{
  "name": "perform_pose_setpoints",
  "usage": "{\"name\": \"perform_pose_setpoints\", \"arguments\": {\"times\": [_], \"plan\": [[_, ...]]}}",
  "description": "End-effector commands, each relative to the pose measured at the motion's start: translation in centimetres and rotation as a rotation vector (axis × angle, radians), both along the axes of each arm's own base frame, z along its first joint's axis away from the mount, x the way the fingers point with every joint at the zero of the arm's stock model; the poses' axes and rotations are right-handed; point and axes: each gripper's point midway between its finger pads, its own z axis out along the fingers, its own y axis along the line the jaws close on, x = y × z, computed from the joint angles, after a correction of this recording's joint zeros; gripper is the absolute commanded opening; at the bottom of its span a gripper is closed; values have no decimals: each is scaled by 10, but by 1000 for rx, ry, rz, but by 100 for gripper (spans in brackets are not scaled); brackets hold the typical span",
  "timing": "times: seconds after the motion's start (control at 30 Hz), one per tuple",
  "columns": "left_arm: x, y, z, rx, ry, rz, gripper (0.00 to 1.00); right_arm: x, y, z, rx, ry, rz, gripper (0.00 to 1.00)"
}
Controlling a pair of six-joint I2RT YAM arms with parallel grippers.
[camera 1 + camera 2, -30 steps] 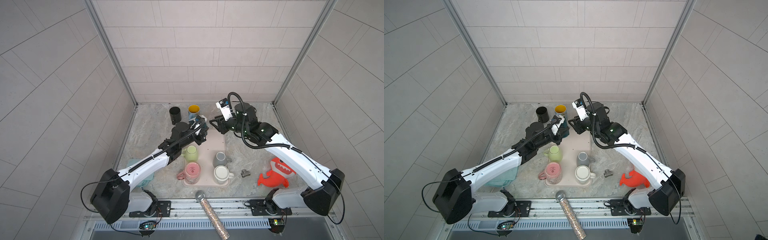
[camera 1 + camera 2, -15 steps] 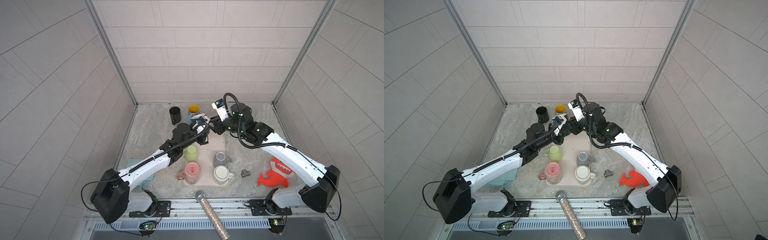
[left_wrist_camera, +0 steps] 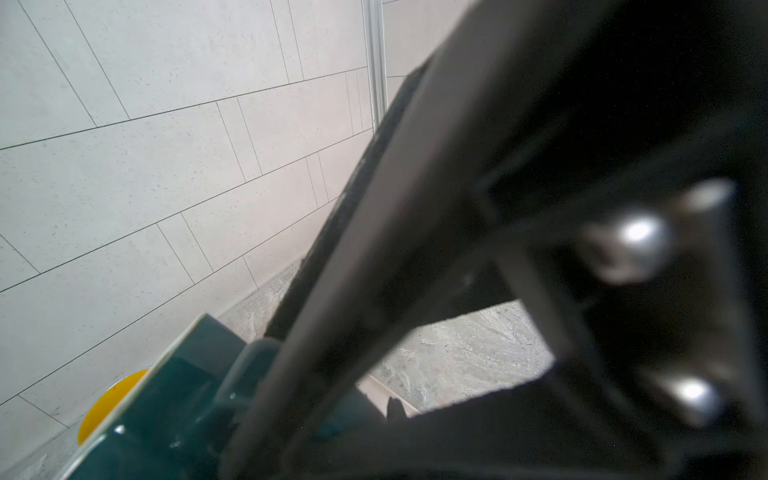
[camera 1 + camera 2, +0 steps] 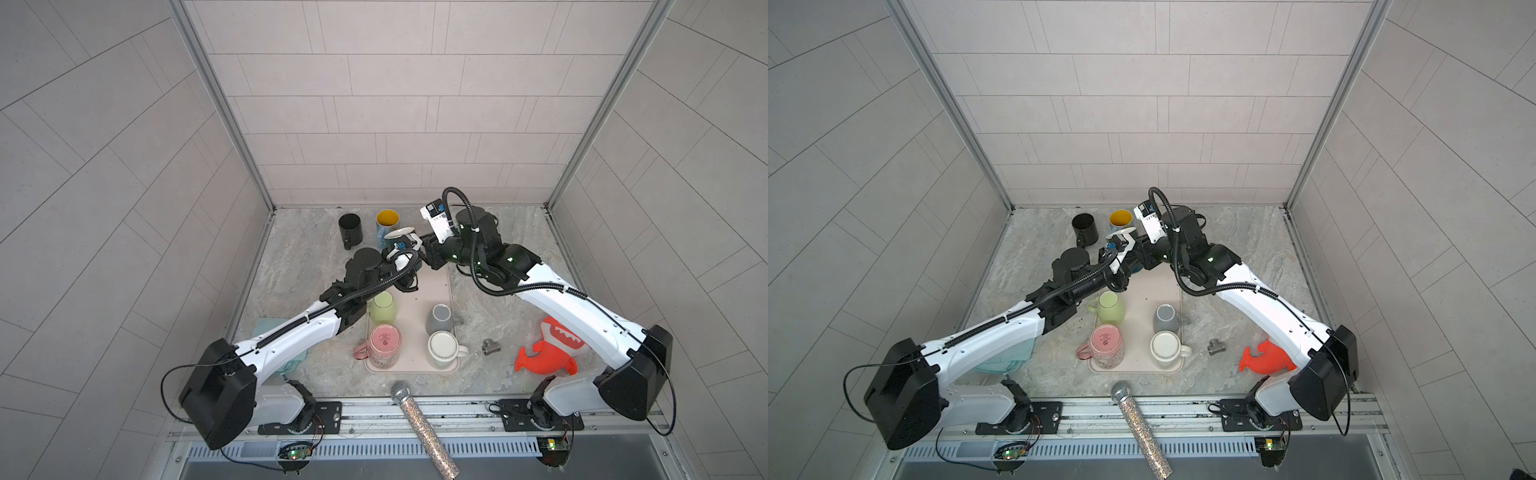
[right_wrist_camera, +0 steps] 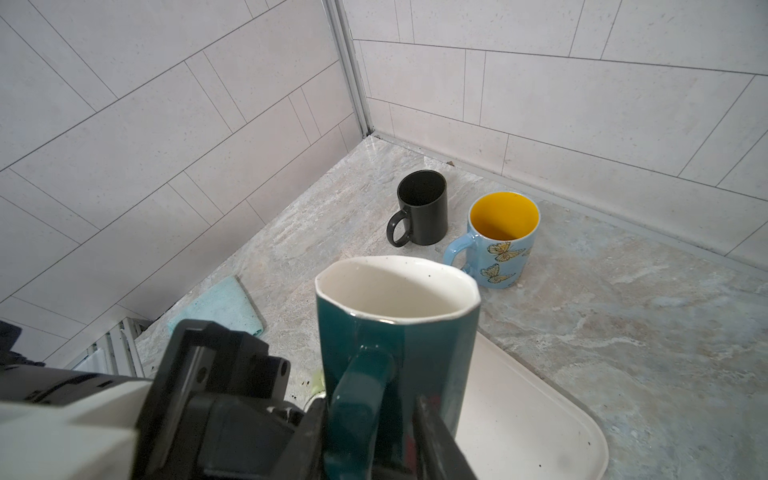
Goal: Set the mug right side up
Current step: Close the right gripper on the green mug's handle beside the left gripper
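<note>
Near the tray's far end in both top views, the left claw holds the teal mug mouth-up, seemingly offering it across. From the left wrist, that claw lies clamped tight on the mug. From the right wrist, the right claw straddles the handle, spread, not yet pinching.

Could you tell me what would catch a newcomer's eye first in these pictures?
The left arm and right arm meet near the far end of the tray, with a teal mug upright between them, its white inside showing. Next come the bright orange shark toy at the front right and the glittery microphone lying across the front rail.
</note>
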Motion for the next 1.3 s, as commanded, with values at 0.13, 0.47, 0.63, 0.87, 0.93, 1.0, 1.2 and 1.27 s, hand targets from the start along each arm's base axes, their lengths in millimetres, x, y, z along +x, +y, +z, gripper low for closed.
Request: {"name": "perform_pose_setpoints", "arguments": {"times": [0.13, 0.47, 0.63, 0.87, 0.93, 1.0, 1.2, 1.27], "plan": [[-17, 1, 61, -92, -184, -35, 0, 8, 2, -2, -17, 10, -32, 32], [-17, 5, 59, -58, -211, -3, 0, 16, -10, -12, -70, 26, -110, 25], [-16, 9, 60, -53, -218, 12, 0, 17, -14, -19, -93, 43, -130, 22], [-16, 12, 62, -51, -236, 28, 0, 20, -15, -28, -108, 73, -149, 21], [-17, 13, 64, -54, -238, 28, 0, 21, -16, -30, -111, 81, -152, 18], [-18, 14, 66, -56, -243, 31, 0, 22, -16, -33, -114, 91, -159, 6], [-17, 15, 66, -56, -249, 41, 0, 23, -20, -40, -125, 113, -172, 0], [-15, 16, 68, -59, -248, 51, 0, 24, -21, -40, -127, 109, -179, 0]]}}
